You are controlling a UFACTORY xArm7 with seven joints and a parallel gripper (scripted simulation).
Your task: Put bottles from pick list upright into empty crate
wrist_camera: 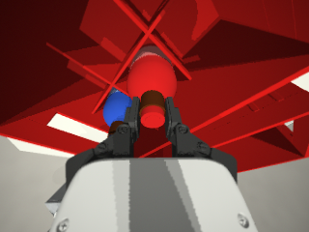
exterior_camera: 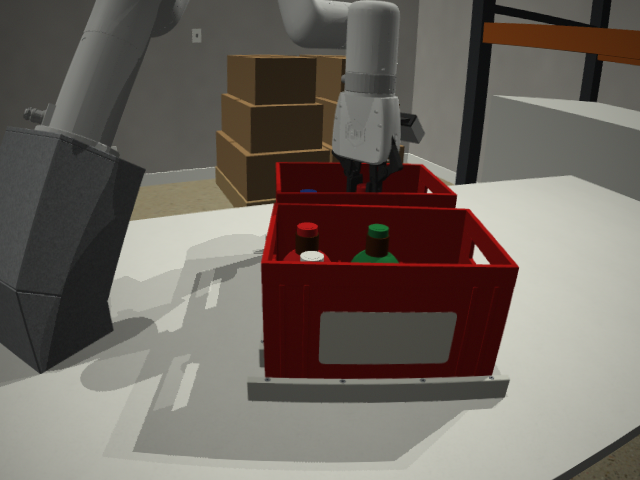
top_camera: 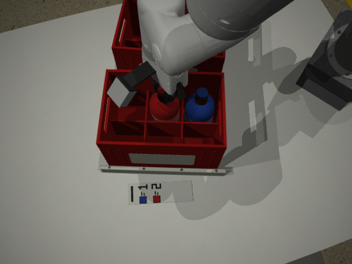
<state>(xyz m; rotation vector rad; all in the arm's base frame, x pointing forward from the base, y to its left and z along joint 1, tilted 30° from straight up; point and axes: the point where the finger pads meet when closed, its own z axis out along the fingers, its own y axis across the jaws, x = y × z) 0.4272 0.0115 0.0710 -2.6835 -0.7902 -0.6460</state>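
Your gripper (top_camera: pixel 170 97) is squeezed tight on the neck of the red bottle (top_camera: pixel 164 109), which stands in the middle back slot of the near crate (top_camera: pixel 160 144). A blue bottle (top_camera: pixel 199 107) stands just beside it. You may have it down on the crate floor, but that part is hidden.

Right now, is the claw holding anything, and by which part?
Yes. The claw is shut on the red bottle, gripping its brown neck just under the red cap, fingers either side.
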